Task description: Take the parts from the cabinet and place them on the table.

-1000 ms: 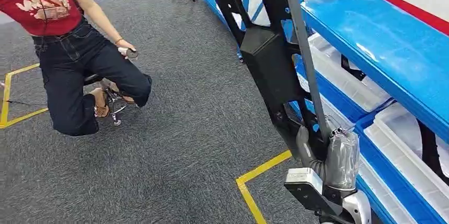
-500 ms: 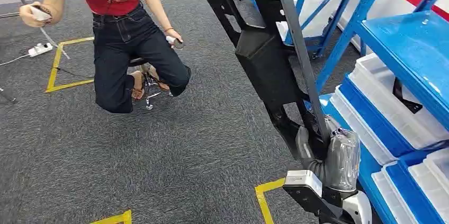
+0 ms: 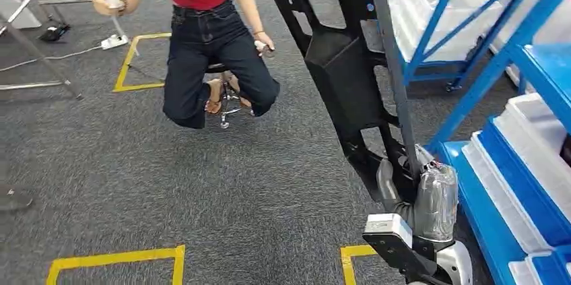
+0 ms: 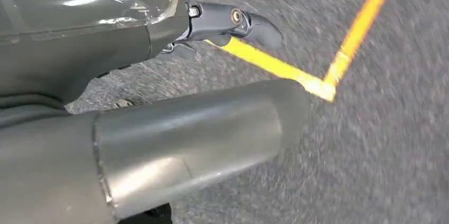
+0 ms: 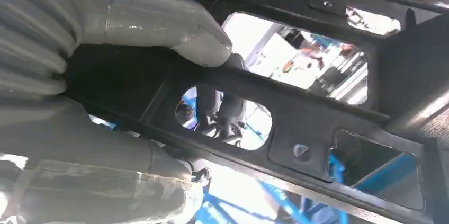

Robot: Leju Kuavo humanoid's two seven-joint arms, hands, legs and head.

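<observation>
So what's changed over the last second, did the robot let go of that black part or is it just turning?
The whole head view has shifted, so the camera turned; the blue shelving and seated person only slid across the picture. The right hand grips the black part as before. The left hand hangs over the carpet, holding nothing.

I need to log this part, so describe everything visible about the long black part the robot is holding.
The long black part is a matt, plastic-looking frame of slanted bars with a boxy block midway and cut-out windows along its length. It stands tilted, its upper end running out of the head view's top edge, above the grey carpet beside the blue shelving. The right hand grips its lower end, thumb pressed on a bar.
</observation>
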